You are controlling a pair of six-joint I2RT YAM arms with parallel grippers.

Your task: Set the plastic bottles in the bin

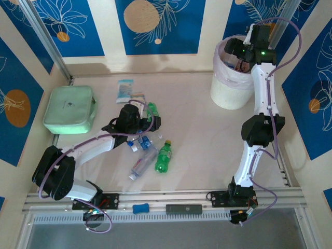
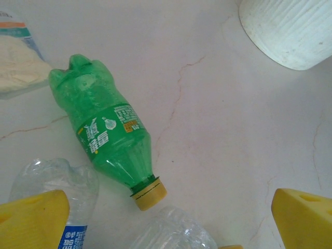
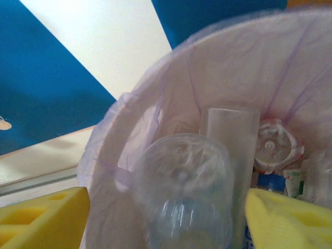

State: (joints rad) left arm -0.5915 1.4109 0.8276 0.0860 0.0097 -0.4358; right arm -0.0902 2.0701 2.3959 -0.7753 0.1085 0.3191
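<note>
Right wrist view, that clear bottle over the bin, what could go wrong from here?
1. The clear bottle looks blurred between the right gripper's parted fingers, close to the bin's lined rim. It might clip that rim and bounce out onto the table.
2. The left gripper hangs open over a green bottle lying beside clear bottles. Closing there could catch two at once or knock one rolling away.

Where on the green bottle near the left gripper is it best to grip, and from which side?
Grip the green bottle at its labelled middle, coming down from above with the jaws across its width. It lies flat on its side, and this part looks round and uncrushed, unlike the tapering neck.
</note>
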